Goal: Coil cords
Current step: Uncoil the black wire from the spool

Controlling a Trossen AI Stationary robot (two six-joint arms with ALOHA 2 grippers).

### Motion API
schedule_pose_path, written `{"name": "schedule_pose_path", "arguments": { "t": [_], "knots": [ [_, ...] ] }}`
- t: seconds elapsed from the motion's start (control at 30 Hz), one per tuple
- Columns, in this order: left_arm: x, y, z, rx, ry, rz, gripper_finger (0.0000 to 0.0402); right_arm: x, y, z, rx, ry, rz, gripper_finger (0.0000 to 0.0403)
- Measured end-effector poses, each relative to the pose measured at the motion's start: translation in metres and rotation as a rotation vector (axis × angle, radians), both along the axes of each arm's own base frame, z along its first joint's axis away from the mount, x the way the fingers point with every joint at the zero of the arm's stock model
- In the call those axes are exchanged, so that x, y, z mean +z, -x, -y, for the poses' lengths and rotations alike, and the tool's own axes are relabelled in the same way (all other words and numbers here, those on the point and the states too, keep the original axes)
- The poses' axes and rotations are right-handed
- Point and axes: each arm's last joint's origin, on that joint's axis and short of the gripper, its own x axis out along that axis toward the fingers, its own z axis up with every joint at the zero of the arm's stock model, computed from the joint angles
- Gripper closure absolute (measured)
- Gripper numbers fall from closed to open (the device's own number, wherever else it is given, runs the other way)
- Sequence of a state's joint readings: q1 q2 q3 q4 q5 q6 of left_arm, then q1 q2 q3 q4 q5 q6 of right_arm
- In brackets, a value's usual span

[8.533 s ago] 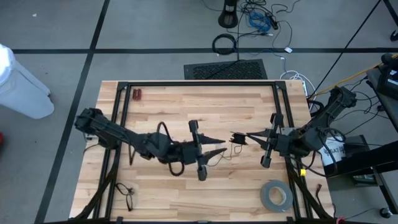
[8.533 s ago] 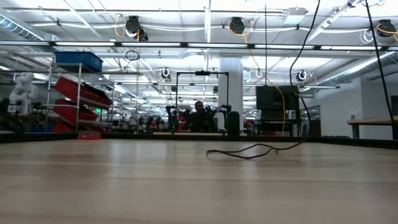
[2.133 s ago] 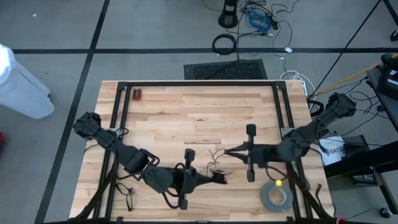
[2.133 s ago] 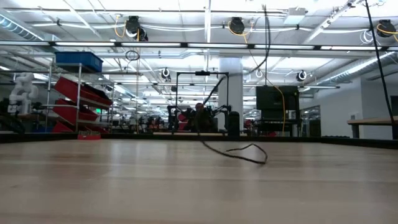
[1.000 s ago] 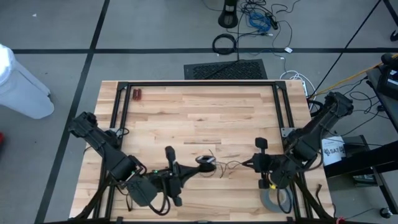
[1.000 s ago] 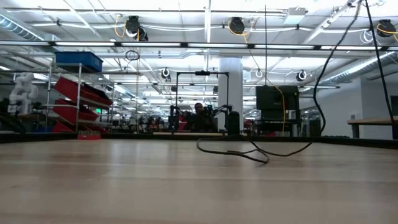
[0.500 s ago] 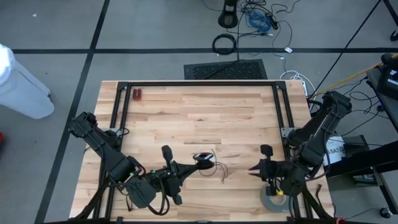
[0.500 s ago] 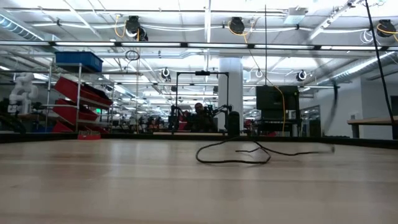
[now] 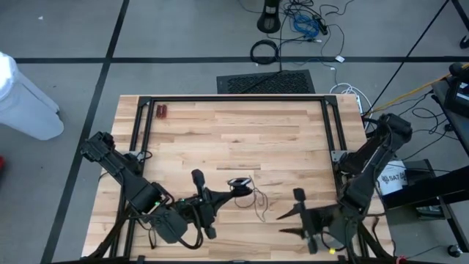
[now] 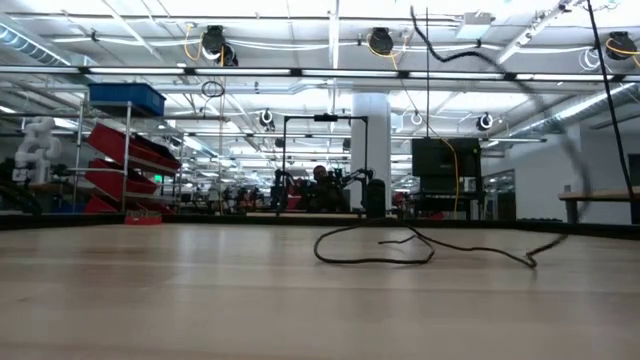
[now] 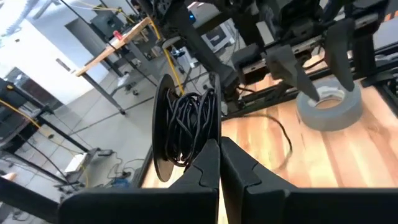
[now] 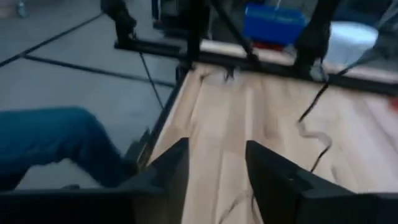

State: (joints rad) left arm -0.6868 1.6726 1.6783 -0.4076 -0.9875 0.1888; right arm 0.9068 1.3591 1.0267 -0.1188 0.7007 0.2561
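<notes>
The cords are one thin black cord. Part of it is wound into a small round bundle, and my left gripper is shut on that bundle near the table's middle front. The rest trails off as a loose strand and lies in a slack loop on the table. My right gripper stands open to the right of the strand, near the front edge, with nothing between its fingers. My left gripper pinches the bundle's edge between its two shut fingertips. The fingers come about level from the table's near left. The bundle stands on edge beyond the fingertips, lifted clear of the table, and the loose strand trails from it down to the wood.
A grey tape roll lies at the near right, under my right arm in the high view. Two small red things lie at the far left. A black frame borders the table. A blue-clad leg shows beside the table's edge.
My right gripper has opened and let go of the cord. It has swung toward the near edge and a little to the left, turning as it went. The strand that rose to it has fallen and now lies slack on the table.
</notes>
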Motion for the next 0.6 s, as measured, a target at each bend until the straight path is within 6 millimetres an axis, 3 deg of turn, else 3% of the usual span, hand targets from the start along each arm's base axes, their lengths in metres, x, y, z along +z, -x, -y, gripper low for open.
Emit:
{"name": "schedule_pose_path", "arguments": {
  "t": [0.3, 0.6],
  "knots": [
    [0.0, 0.0, 0.0, -0.01, 0.03, 0.004, 0.0402, 0.007, -0.031, 0.021, -0.188, 0.026, 0.124, 0.0179],
    [0.0, 0.0, 0.0, -0.011, 0.03, 0.004, 0.0402, 0.008, -0.041, 0.031, -0.233, 0.029, 0.13, 0.0186]
  ]
}}
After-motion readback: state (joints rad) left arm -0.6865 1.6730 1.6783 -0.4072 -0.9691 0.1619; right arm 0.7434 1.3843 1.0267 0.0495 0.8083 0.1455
